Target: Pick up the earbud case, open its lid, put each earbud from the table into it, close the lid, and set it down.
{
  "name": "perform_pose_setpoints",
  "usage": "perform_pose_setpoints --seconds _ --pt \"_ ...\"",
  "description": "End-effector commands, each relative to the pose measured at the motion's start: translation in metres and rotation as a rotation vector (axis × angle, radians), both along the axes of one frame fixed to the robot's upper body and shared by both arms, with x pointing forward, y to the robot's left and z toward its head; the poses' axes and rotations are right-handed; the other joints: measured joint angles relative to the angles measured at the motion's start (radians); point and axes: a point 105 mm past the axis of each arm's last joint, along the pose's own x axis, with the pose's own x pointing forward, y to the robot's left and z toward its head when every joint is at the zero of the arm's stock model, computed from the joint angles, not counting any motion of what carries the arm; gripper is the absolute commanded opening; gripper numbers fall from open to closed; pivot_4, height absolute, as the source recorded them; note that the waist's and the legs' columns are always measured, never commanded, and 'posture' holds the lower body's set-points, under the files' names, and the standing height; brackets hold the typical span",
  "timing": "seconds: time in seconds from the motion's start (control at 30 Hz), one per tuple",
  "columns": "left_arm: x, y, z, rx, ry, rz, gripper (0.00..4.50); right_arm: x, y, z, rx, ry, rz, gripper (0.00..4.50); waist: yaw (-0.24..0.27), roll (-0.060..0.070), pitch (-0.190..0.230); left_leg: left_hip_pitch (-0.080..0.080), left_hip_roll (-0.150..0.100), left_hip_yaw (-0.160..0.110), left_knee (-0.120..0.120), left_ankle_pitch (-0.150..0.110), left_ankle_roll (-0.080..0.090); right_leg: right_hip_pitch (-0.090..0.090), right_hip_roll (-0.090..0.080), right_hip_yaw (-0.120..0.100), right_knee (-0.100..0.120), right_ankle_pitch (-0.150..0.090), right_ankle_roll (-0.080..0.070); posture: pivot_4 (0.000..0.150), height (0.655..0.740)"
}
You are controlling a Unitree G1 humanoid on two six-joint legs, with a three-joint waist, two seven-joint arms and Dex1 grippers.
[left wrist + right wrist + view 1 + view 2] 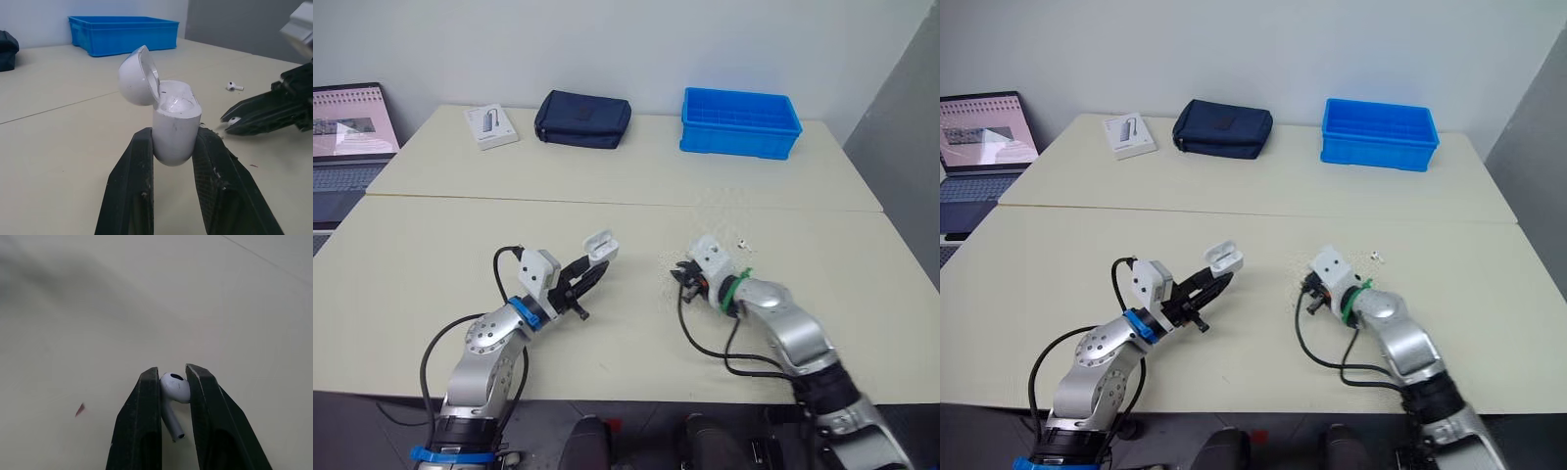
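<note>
"Earbuds?"
"Two: one earbud [175, 387] pinched in the right claw [172, 373], the other earbud [742, 242] lying on the table [460, 245] nearby."
"Cases?"
"A single earbud case [173, 129], lid [137, 76] open, clamped upright in the left claw [593, 274]."

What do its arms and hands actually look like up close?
Both are jointed silver metal. The left arm has a blue ring at the wrist, the right arm a green band. Each wrist carries a white box, with black cables looping alongside. The left gripper and right gripper are each two slim, tapering black fingers.
</note>
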Motion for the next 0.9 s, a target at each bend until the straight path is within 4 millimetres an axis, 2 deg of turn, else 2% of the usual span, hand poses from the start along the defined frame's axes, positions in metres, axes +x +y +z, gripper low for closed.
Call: perform_pose_setpoints --seconds 0.03,0.1,0.2,0.3,0.4,0.63,0.9 --pt "-0.007 -0.008 0.015 -0.003 -0.060 -0.029 0.73 -0.021 -0.001 0.027 -0.031 -0.092 0.220 0.41 0.000 0.000 0.000 0.000 0.000 0.000 0.000 0.000 0.000 0.000 0.000 0.000 0.000 0.000 0.000 0.150 0.7267" --pt "-0.010 -0.010 0.016 -0.004 -0.060 -0.034 0.73 -0.044 -0.014 0.033 -0.071 -0.095 0.413 0.41 0.000 0.000 0.000 0.000 0.001 -0.001 -0.001 0.000 0.000 0.000 0.001 -0.001 0.000 0.000 0.000 0.150 0.7267" --pt "-0.016 -0.014 0.016 -0.002 -0.061 -0.049 0.73 -0.073 -0.046 0.026 -0.223 0.035 0.611 0.41 0.001 0.001 0.000 0.000 0.000 -0.001 -0.001 0.000 0.000 0.000 0.001 -0.001 -0.001 -0.001 -0.001 0.150 0.7267" --pt "-0.021 -0.018 0.016 0.009 -0.068 -0.069 0.73 -0.086 -0.079 0.013 -0.406 0.102 0.723 0.41 0.001 0.001 0.001 0.000 0.000 0.000 0.000 0.000 0.000 0.001 0.000 0.000 -0.002 -0.001 0.000 0.150 0.7267" --pt "-0.022 -0.019 0.017 0.010 -0.069 -0.072 0.73 -0.087 -0.106 0.002 -0.508 0.176 0.738 0.41 0.000 0.001 0.001 0.001 0.000 0.001 0.000 0.000 0.000 0.001 0.000 0.000 -0.002 -0.001 -0.001 0.150 0.7267" --pt "-0.023 -0.018 0.016 0.015 -0.061 -0.075 0.73 -0.088 -0.129 -0.019 -0.593 0.274 0.724 0.41 0.000 0.001 0.001 0.002 0.000 0.001 0.000 0.000 0.000 0.001 0.001 0.001 0.000 -0.001 -0.001 0.150 0.7267" --pt "-0.024 -0.019 0.015 0.018 -0.056 -0.085 0.73 -0.093 -0.139 -0.033 -0.593 0.339 0.662 0.41 0.001 0.000 0.000 0.003 0.000 0.000 0.001 0.000 0.000 0.003 0.000 0.000 0.000 -0.001 -0.001 0.150 0.7267"
